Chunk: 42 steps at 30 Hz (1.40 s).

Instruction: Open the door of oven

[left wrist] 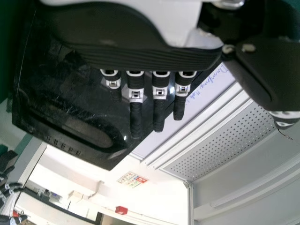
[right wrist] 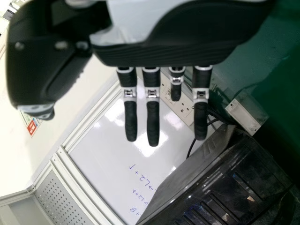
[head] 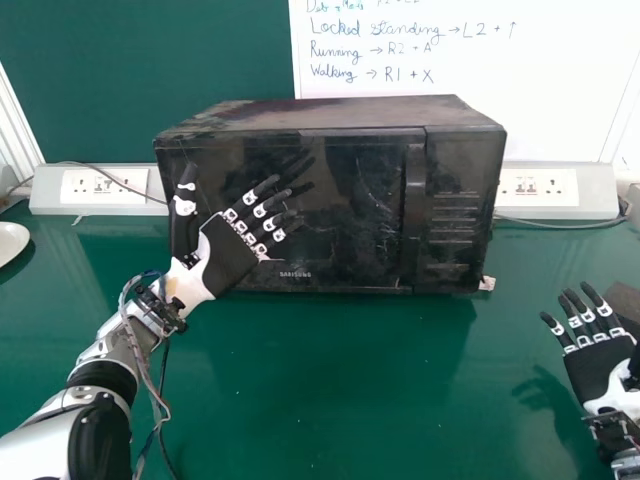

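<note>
- Black oven (head: 460,113) sits on the green bench (head: 330,400), near the middle of the head view and a little toward 12 o'clock.
- Its glossy door (head: 350,180) is closed; the upright handle (head: 413,215) lies toward 3 o'clock from the middle of the oven's front.
- Left hand (head: 232,252) is at 9 o'clock in the head view, before the door and well apart from the handle. It is open, with straight, spread fingers pointing toward 2 o'clock, gripping nothing; whether it touches the door I cannot tell.
- Right hand (head: 595,368) is at 4 o'clock, well apart from the oven, open and empty, its straight fingers pointing toward 11 o'clock.
- White socket panels flank the oven: one (head: 45,190) between 9 and 10 o'clock, the other (head: 600,190) between 2 and 3.
- Whiteboard (head: 540,100) with blue handwriting stands behind, at 1 o'clock.
- Pale dish (head: 10,240) rests on the bench at 9 o'clock, partly cut off by the edge.
</note>
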Motion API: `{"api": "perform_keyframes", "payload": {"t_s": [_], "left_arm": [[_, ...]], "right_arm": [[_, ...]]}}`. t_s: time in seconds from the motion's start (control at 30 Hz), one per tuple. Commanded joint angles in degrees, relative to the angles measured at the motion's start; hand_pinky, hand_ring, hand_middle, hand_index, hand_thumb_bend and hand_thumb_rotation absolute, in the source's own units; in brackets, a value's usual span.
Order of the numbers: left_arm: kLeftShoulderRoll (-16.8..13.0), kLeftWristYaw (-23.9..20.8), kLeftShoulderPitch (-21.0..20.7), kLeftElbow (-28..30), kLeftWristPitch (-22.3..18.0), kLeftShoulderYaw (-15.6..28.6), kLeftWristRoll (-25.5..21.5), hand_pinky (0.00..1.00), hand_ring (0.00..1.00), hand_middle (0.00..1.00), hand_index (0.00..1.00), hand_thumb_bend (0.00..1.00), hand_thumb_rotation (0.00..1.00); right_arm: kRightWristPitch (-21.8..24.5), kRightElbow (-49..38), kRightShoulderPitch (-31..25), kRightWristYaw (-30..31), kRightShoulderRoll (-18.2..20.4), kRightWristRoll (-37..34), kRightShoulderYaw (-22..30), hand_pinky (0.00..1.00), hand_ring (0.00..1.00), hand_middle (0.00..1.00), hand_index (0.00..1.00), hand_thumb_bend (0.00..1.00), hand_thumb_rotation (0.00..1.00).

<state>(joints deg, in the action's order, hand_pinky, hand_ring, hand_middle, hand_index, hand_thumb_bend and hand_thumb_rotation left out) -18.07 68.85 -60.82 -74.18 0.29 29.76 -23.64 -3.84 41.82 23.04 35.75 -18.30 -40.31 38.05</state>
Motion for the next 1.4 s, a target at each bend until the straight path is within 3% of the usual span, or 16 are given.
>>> {"api": "perform_keyframes", "payload": {"t_s": [0.0, 0.6, 0.77, 0.93, 1.07, 1.2, 1.3, 1.37], "left_arm": [[0.08, 0.57, 0.0, -0.28, 0.37, -0.42, 0.18, 0.49, 0.54, 0.62, 0.65, 0.95, 0.48], [0.32, 1.04, 0.02, -0.42, 0.94, -0.33, 0.18, 0.49, 0.58, 0.67, 0.65, 0.95, 0.49], [0.59, 0.25, 0.28, -0.24, -0.7, -0.39, 0.4, 0.5, 0.62, 0.73, 0.67, 0.93, 0.59], [0.86, -0.19, 0.64, -0.25, -1.62, -0.29, 0.24, 0.48, 0.66, 0.76, 0.7, 1.0, 0.7], [1.16, 1.72, 0.57, -0.64, 0.89, 0.58, -0.92, 0.53, 0.75, 0.85, 0.79, 1.0, 0.77], [1.34, 2.19, 0.46, -0.77, 2.74, 1.28, -1.43, 0.58, 0.81, 0.9, 0.86, 1.0, 0.8], [1.57, 2.01, 0.48, -0.73, 2.93, 1.61, -1.65, 0.6, 0.84, 0.92, 0.9, 1.0, 0.84], [1.67, 2.06, 0.43, -0.76, 3.45, 1.79, -2.05, 0.61, 0.84, 0.93, 0.92, 1.0, 0.84]], "right_arm": [[0.55, 1.88, -1.77, 0.47, 1.09, -0.49, 0.26, 0.66, 0.75, 0.84, 0.91, 1.0, 0.85], [0.37, 2.35, -1.57, 0.04, 0.98, -0.42, 0.4, 0.62, 0.73, 0.83, 0.9, 1.0, 0.85], [0.68, 1.18, -1.83, -0.65, 1.47, -0.49, 0.26, 0.63, 0.75, 0.84, 0.9, 1.0, 0.88], [-0.14, 0.74, -2.05, -1.18, 1.67, 0.22, -0.13, 0.68, 0.8, 0.86, 0.92, 1.0, 0.92], [-0.42, 1.39, -1.77, -0.66, 1.59, 0.06, -0.04, 0.74, 0.88, 0.93, 0.94, 1.0, 0.93], [-0.6, 1.6, -1.64, -0.94, 1.56, 0.1, -0.05, 0.74, 0.89, 0.95, 0.94, 1.0, 0.92], [-0.41, 1.9, -1.49, -0.87, 1.4, 0.02, -0.06, 0.81, 0.92, 0.98, 0.98, 1.0, 0.94], [-0.2, 2.87, -0.99, -1.38, 1.09, 0.13, 0.02, 0.93, 0.98, 1.0, 1.0, 1.0, 0.96]]}}
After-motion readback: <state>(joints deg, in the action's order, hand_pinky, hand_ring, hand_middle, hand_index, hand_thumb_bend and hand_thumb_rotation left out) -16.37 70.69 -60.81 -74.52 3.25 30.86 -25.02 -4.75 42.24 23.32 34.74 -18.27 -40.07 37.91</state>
